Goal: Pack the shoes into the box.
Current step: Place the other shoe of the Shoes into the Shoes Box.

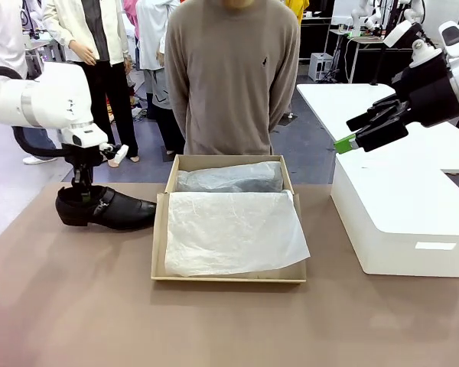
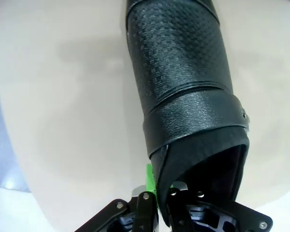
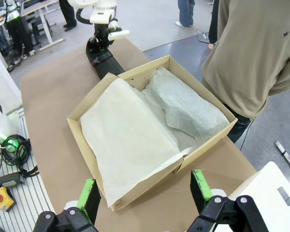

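Shoe (image 1: 107,208) sits just left of the box (image 1: 160,245), its heel rim pinched tight by the left gripper (image 1: 83,189). Glossy leather looks slippery, stiff, fairly light; the heel rim suits gripping. Right gripper (image 1: 353,130), right of the box, gapes empty.

The shoe (image 2: 183,87) loses its toe at the left wrist view's top edge; one finger of the left gripper (image 2: 157,195) hides inside its opening — tissue paper (image 1: 229,177) in the box (image 1: 160,237) covers something unidentifiable.
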Available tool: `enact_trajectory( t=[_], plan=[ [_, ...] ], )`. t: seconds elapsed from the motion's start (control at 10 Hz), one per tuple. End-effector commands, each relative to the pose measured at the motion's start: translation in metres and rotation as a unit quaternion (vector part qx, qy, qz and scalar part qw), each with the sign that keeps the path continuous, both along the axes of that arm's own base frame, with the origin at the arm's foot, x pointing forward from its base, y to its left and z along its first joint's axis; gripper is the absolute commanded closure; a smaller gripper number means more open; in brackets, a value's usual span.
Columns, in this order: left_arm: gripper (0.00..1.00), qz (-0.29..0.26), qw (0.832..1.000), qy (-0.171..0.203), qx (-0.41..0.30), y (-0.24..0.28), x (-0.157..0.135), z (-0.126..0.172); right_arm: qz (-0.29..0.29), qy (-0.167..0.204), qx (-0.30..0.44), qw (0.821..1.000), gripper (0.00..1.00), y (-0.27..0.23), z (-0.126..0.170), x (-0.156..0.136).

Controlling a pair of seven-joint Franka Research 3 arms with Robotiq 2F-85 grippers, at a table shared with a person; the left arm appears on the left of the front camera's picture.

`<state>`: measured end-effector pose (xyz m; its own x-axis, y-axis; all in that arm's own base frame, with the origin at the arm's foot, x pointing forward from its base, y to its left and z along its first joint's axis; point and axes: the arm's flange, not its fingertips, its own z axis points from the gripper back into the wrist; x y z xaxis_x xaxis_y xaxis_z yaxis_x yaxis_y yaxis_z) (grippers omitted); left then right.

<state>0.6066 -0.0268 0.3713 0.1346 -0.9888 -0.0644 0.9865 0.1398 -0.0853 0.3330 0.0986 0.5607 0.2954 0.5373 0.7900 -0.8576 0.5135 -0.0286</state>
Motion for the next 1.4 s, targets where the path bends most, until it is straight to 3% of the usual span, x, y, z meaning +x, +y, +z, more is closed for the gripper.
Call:
enact_trajectory(
  t=[0.0, 0.1, 0.2, 0.3, 0.5, 0.6, 0.9, 1.0, 1.1, 1.2, 1.3],
  plan=[
    [1.00, 0.017, 0.999, -0.027, 0.009, 0.010, -0.014, 0.026, 0.007, -0.003, 0.006, 1.000, 0.00, 0.000, 0.000, 0.002],
    [1.00, 0.029, 0.999, -0.034, 0.010, 0.015, -0.015, 0.041, 0.007, -0.003, 0.006, 1.000, 0.00, 0.000, 0.000, 0.002],
    [1.00, 0.055, 0.998, -0.018, 0.000, 0.018, -0.015, 0.056, 0.007, -0.003, 0.006, 1.000, 0.00, 0.000, 0.000, 0.002],
    [1.00, 0.079, 0.996, -0.041, -0.020, 0.022, -0.016, 0.072, 0.007, -0.003, 0.006, 1.000, 0.00, 0.000, 0.000, 0.002],
    [1.00, 0.145, 0.989, -0.008, -0.031, 0.027, -0.023, 0.103, 0.007, -0.003, 0.006, 1.000, 0.00, 0.000, 0.000, 0.002],
    [1.00, 0.186, 0.980, 0.027, -0.062, 0.030, -0.028, 0.117, 0.007, -0.003, 0.006, 1.000, 0.00, 0.000, 0.000, 0.002],
    [1.00, 0.222, 0.969, 0.080, -0.078, 0.024, -0.039, 0.131, 0.007, -0.003, 0.006, 1.000, 0.00, 0.000, 0.000, 0.002],
    [1.00, 0.229, 0.967, 0.084, -0.068, 0.020, -0.042, 0.134, 0.007, -0.003, 0.006, 1.000, 0.00, 0.000, 0.000, 0.002],
    [1.00, 0.224, 0.972, 0.053, -0.042, 0.017, -0.044, 0.134, 0.007, -0.003, 0.006, 1.000, 0.00, 0.000, 0.000, 0.002],
    [1.00, 0.212, 0.972, 0.078, -0.063, 0.023, -0.045, 0.125, 0.007, -0.003, 0.006, 1.000, 0.00, 0.000, 0.000, 0.002],
    [1.00, 0.212, 0.972, 0.078, -0.063, 0.023, -0.045, 0.125, 0.007, -0.003, 0.006, 1.000, 0.00, 0.000, 0.000, 0.002]
  ],
)
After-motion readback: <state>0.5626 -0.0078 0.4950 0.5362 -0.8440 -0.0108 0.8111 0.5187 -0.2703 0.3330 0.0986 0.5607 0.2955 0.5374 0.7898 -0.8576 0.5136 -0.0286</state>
